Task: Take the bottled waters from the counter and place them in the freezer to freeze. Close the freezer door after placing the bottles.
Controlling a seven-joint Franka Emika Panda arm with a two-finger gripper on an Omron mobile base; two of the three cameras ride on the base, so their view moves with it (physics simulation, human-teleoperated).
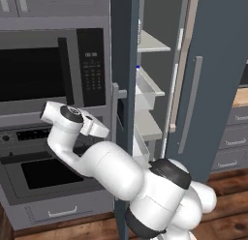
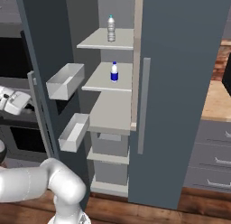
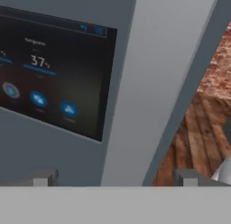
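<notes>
**Gripper at the outer face of the freezer door: closing push pending**

Gripper [image 3: 113, 179]: fingertips [image 3: 43, 177] set wide apart, nothing between them. Parked at the outside of the open freezer door [image 2: 45, 38], pointing into it.

Directly ahead of the gripper: dark display [image 3: 49, 74] with blue lights. Just beside that, toward the door's free edge: long silver handle [image 3: 149, 83].

Beyond the door, on its far side from the gripper: two white bins [image 2: 65, 81], then the freezer [image 2: 115, 128] interior.

Bottled waters, both well beyond the gripper and above its level:
- clear ribbed bottle [image 2: 111, 29], teal cap, upright on the upper shelf [image 2: 97, 41];
- blue-labelled bottle [image 2: 114, 72], blue cap, upright on the shelf below.

Counter [image 2: 216, 105]: far off past the freezer, no bottle seen on the visible part.

Judged stage: loading done, door closure outstanding.

Advice for the step:
- Press with the flat of the hand on bare panel, not on the display.
- Contact nearer the handle side than the hinge, for leverage.
- Follow the door's arc; avoid a straight shove that slides off the face.
- Keep the elbow and fingers out of the handle gap.
- Ease off near the seat to avoid bounce-back and toppled bottles.
</notes>
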